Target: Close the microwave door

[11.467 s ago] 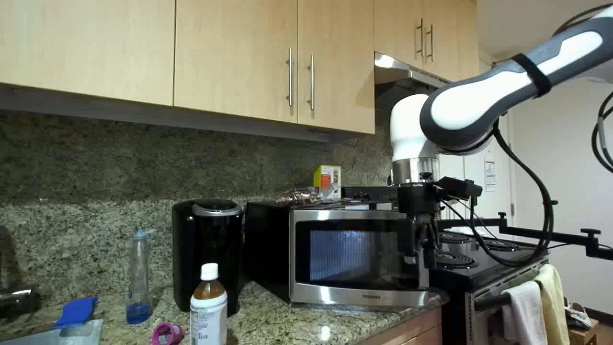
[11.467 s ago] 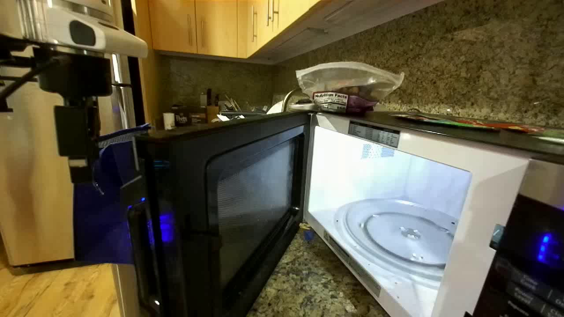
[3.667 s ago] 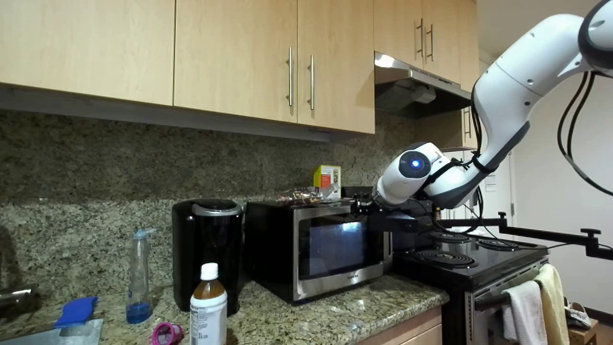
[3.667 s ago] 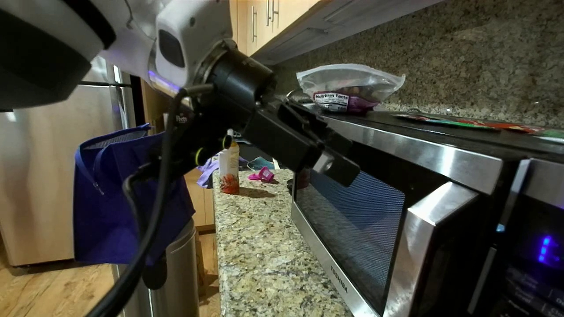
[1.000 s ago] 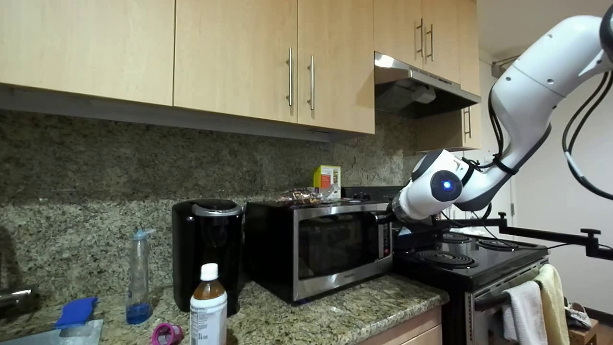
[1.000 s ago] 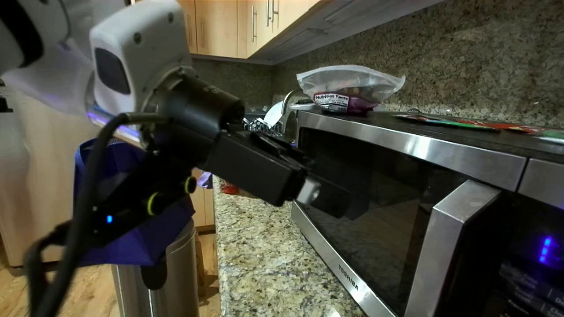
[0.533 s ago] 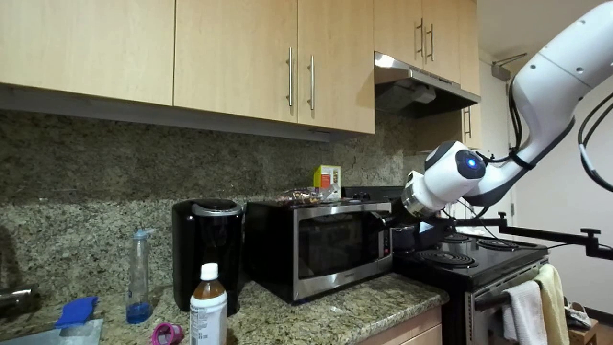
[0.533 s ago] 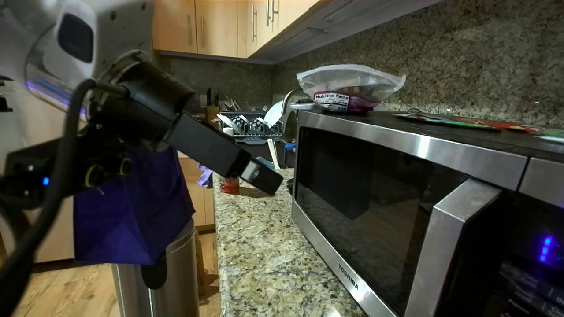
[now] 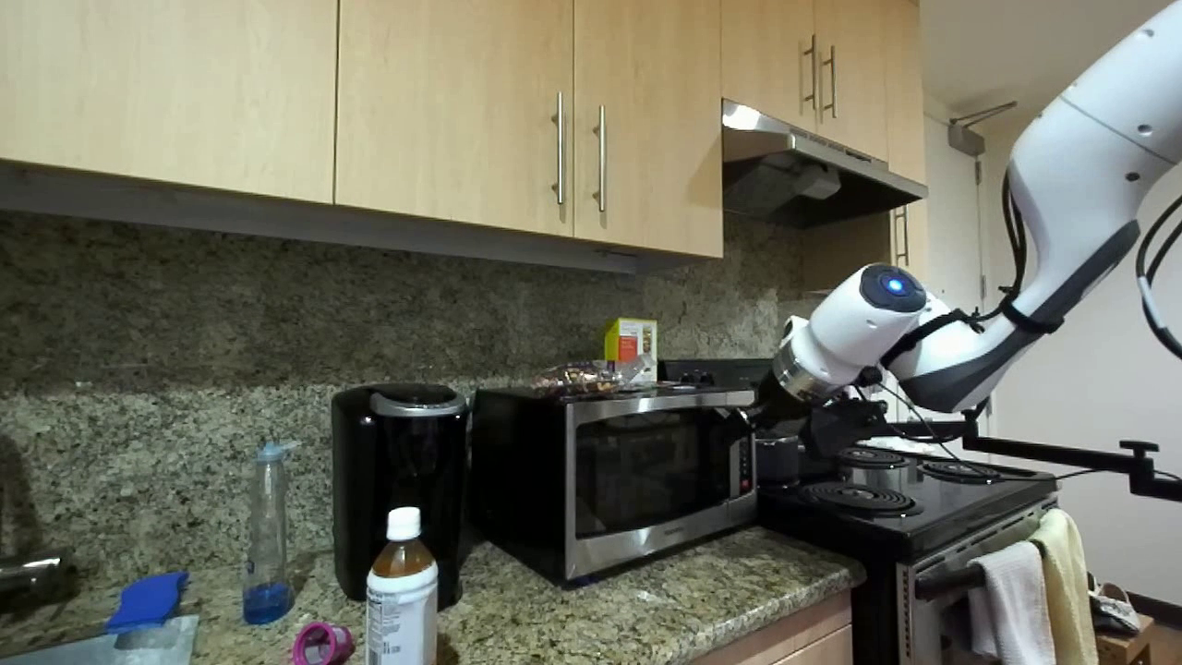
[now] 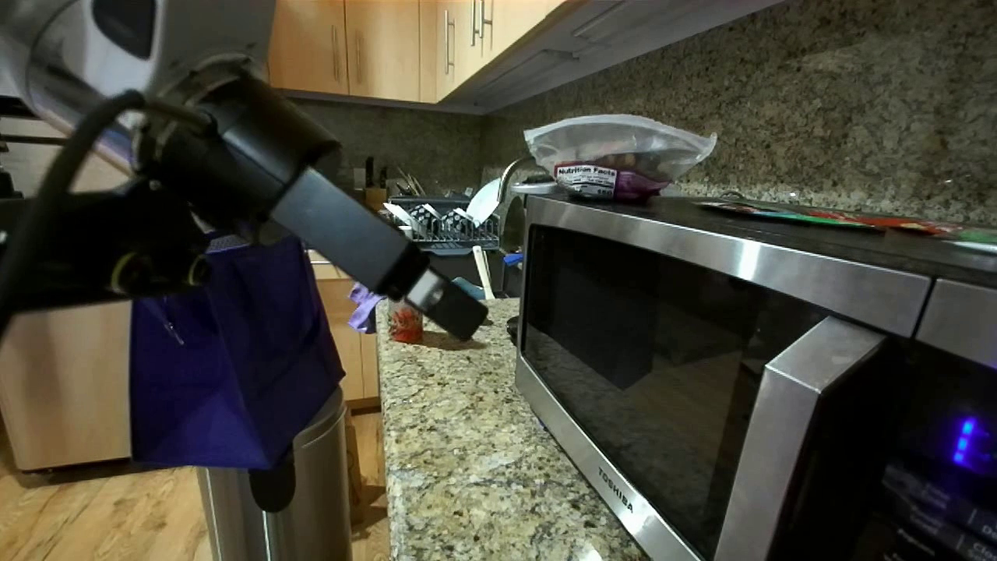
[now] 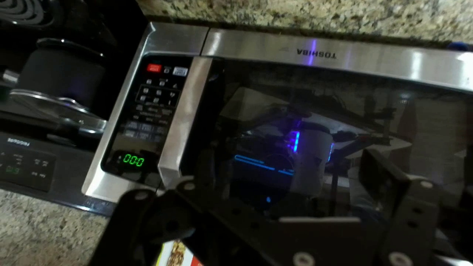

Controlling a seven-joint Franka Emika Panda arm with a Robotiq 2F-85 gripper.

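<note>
Right up close in the wrist view, the gripper (image 11: pixel 295 170), with fingers (image 11: pixel 388 177) parted wide. Hangs, angled downward in an exterior view, above the worktop (image 10: pixel 459 436), in front of the microwave door (image 10: pixel 623 335) and apart from it. And that door: there on the front of the microwave (image 9: pixel 517 471), sitting flush, yes, right level with the control panel (image 11: pixel 147 111) alongside, all dark glass in a silver frame. Bright green digits (image 11: pixel 133 160) on that panel, and just beside, a silver handle (image 10: pixel 779 444) on the door. Up on top, a clear zip bag (image 10: pixel 623 160) resting on the microwave. Off the handle side, a black pot (image 11: pixel 61 75) on the stove (image 9: pixel 942 517); off the opposite side, a tall black coffee maker (image 9: pixel 402 499), just beside. Further along, a white-capped bottle (image 9: pixel 403 600) standing upright, with a pink cup (image 9: pixel 321 644) near it, lying on its side, and a clear bottle (image 9: pixel 268 545) holding blue liquid (image 9: pixel 267 602) at the bottom. Deeper still, a dish rack (image 10: pixel 456 249) at the far end, loaded with dishes (image 10: pixel 484 201). And overhead, pale wooden cabinets (image 9: pixel 452 111) in both exterior views, with slim metal pulls (image 9: pixel 560 148).
</note>
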